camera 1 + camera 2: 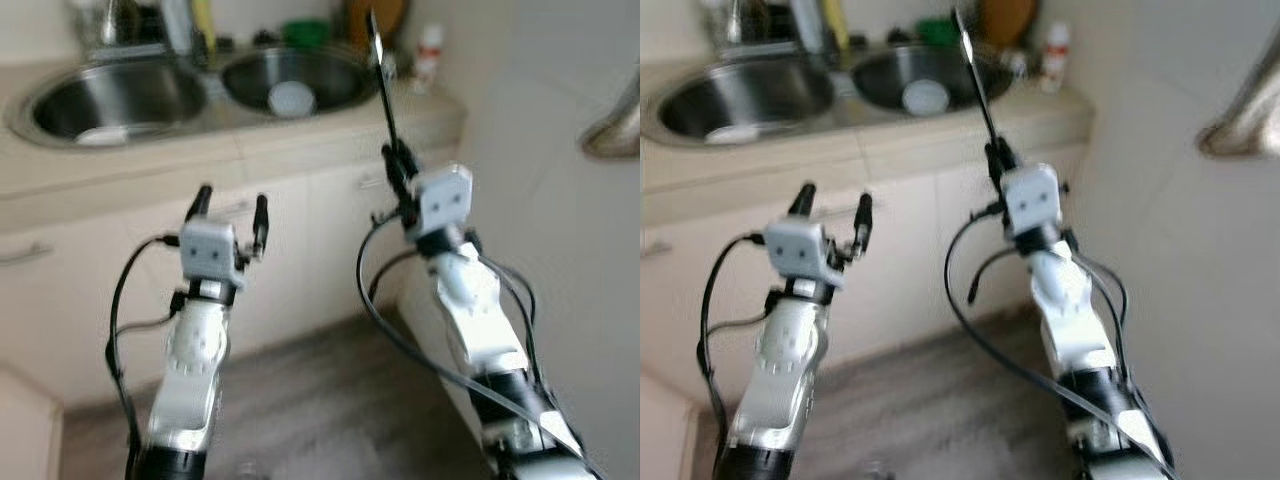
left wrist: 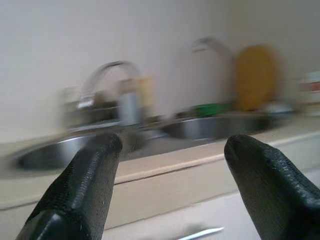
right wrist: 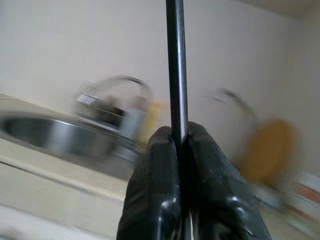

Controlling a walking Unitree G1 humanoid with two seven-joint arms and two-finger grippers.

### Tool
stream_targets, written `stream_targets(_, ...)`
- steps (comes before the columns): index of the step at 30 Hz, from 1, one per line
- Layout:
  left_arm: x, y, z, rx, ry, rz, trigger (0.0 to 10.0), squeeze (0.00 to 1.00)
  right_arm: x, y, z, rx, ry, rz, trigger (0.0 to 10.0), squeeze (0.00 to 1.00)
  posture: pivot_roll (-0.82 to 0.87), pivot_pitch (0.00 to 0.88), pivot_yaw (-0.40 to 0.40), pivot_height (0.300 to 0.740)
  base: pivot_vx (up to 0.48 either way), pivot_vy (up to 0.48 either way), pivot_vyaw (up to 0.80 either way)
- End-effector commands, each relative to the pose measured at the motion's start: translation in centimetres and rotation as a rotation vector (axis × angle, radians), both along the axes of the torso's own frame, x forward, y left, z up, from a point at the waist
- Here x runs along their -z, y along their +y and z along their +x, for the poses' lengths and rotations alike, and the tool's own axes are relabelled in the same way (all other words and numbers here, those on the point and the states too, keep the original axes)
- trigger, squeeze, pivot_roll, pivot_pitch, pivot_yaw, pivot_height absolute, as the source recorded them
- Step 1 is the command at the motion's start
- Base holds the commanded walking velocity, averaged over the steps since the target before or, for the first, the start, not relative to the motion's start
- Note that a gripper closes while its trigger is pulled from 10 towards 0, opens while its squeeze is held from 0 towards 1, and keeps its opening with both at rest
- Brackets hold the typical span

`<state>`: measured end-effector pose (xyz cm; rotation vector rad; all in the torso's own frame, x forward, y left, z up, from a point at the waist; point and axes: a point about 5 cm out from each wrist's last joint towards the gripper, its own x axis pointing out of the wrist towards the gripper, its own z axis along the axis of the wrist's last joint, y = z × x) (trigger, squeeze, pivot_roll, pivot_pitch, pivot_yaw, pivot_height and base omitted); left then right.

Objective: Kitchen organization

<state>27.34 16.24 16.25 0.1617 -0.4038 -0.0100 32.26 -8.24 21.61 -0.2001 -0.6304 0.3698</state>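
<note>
A beige table (image 1: 250, 150) at the far side carries two steel sink bowls: the left bowl (image 1: 115, 100) holds a pale flat item, the right bowl (image 1: 295, 75) a round white dish (image 1: 291, 99). Nearer, the right tool (image 1: 397, 165) pinches a thin black rod (image 1: 380, 70) upright. The left tool (image 1: 232, 212) is spread. The wrist views show two curved faucets (image 2: 107, 75) behind the bowls.

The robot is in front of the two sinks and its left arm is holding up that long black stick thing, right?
Nearly. It is the right gripper whose jaws are shut on the thin black utensil, as the right wrist view shows. The left gripper is open and holds nothing. The double sink part is right.
</note>
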Motion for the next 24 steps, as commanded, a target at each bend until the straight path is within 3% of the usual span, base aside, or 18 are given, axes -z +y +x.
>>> stream_targets(1, -0.29, -0.26, -0.05, 0.007, -0.014, 0.004, 10.0, 0.0, -0.01, -0.28, -0.02, 0.007, -0.011, 0.003, 0.0, 0.0, 0.07, 0.009, -0.053, 0.74, 0.337, 0.0, 0.8)
stream_targets(4, -0.25, -0.29, -0.07, 0.006, -0.013, 0.003, 10.0, 0.0, -0.11, -0.28, 0.02, 0.006, -0.016, 0.011, 0.0, 0.0, 0.07, 0.009, -0.053, 0.74, 0.337, 0.0, 0.65)
stream_targets(18, -0.01, -0.42, -0.04, 0.012, -0.007, 0.002, 10.0, 0.0, -0.78, -0.17, 0.43, 0.005, -0.039, 0.03, 0.0, 0.0, 0.07, 0.0, -0.053, 0.74, 0.34, 0.0, 0.0)
stream_targets(24, -0.02, -0.36, -0.04, 0.011, -0.007, 0.005, 10.0, 0.0, -1.01, 0.18, 0.53, -0.002, -0.041, 0.052, 0.0, 0.0, 0.07, 0.0, -0.053, 0.74, 0.369, 0.0, 0.67)
